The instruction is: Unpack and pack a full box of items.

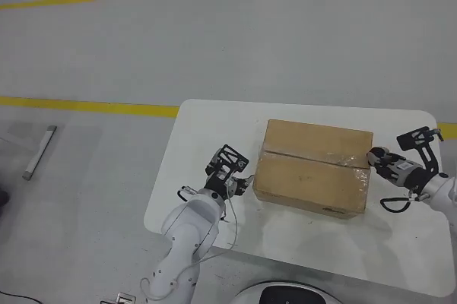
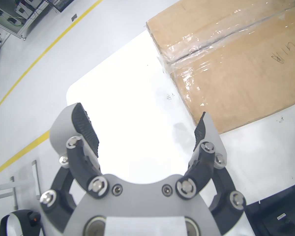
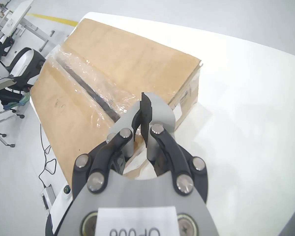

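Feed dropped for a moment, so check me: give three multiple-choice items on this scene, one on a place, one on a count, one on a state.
1. The box sits: A on the table; B on the floor; C lifted in a hand.
2. Boxes on the table: A one; B two; C three.
3. The left hand is: A shut on tape; B open; C shut and empty.
Answers: 1 A, it rests flat on the white tabletop. 2 A, the top view shows a single taped box. 3 B, its jaws stand wide apart beside the box.
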